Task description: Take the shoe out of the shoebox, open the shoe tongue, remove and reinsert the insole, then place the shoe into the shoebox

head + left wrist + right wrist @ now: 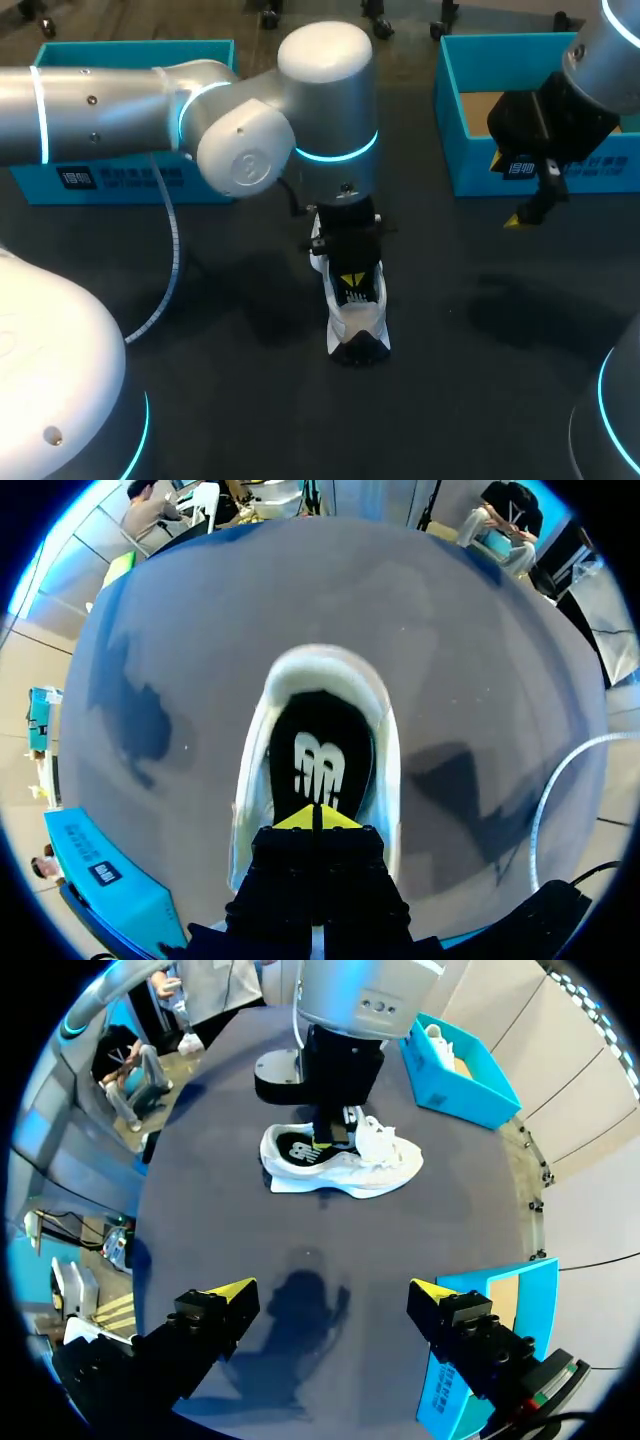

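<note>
Head view: high, behind robot, faces down on table; widest, farthest. Left wrist view: very near, faces straight down into shoe past left gripper. Right wrist view: well back, faces across table past right gripper. All three share shoe, left gripper.

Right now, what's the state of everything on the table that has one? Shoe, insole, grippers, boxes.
Shoe: upright on the table, not boxed.
Insole: lying inside the shoe.
Left gripper: shut, tips down on the insole.
Right gripper: open, holding nothing, above the table.
Left box: open, something white inside.
Right box: open, bare cardboard floor showing.
</note>
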`<state>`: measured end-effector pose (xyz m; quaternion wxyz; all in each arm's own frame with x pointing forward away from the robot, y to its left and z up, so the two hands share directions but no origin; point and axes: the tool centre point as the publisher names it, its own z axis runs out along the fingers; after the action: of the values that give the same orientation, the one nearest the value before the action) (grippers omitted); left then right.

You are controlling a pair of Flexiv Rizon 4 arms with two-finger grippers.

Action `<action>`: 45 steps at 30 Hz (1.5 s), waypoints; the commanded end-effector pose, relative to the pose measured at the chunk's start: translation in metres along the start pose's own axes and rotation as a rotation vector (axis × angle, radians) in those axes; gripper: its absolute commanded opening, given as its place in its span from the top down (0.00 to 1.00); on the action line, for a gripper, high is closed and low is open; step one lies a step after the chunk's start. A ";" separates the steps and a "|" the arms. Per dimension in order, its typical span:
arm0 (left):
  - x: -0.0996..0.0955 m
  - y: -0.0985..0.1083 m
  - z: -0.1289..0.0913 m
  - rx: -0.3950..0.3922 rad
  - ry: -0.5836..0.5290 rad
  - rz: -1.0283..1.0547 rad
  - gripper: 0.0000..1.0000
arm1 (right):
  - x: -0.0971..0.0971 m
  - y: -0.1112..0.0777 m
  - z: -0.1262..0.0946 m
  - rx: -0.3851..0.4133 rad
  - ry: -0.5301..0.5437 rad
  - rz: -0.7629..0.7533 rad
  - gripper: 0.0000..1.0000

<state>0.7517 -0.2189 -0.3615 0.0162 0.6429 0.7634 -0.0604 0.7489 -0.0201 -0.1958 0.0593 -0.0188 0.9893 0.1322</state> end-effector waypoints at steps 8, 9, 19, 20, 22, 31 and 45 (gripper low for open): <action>-0.003 0.001 0.027 -0.050 0.012 0.017 1.00 | 0.000 0.000 0.001 0.002 -0.001 0.001 0.00; -0.003 0.001 0.029 -0.051 0.014 0.013 1.00 | 0.000 0.000 0.001 0.002 -0.001 0.001 0.00; 0.001 0.011 0.016 -0.084 0.007 0.025 1.00 | 0.000 0.000 0.001 0.002 -0.001 0.001 0.00; 0.001 0.011 0.011 -0.082 0.004 0.029 1.00 | 0.000 0.000 0.001 0.002 -0.001 0.001 0.00; 0.001 0.009 0.005 -0.078 -0.003 0.034 1.00 | 0.000 0.000 0.001 0.002 -0.001 0.001 0.00; -0.008 -0.017 0.007 -0.031 -0.013 0.069 1.00 | 0.000 0.000 0.001 0.002 -0.001 0.001 0.00; -0.006 -0.028 0.040 0.017 0.002 0.063 1.00 | 0.000 0.000 0.001 0.002 -0.001 0.001 0.00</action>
<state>0.7222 -0.2310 -0.3905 0.0111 0.6675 0.7415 -0.0668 0.7486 -0.0203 -0.1956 0.0596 -0.0187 0.9893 0.1320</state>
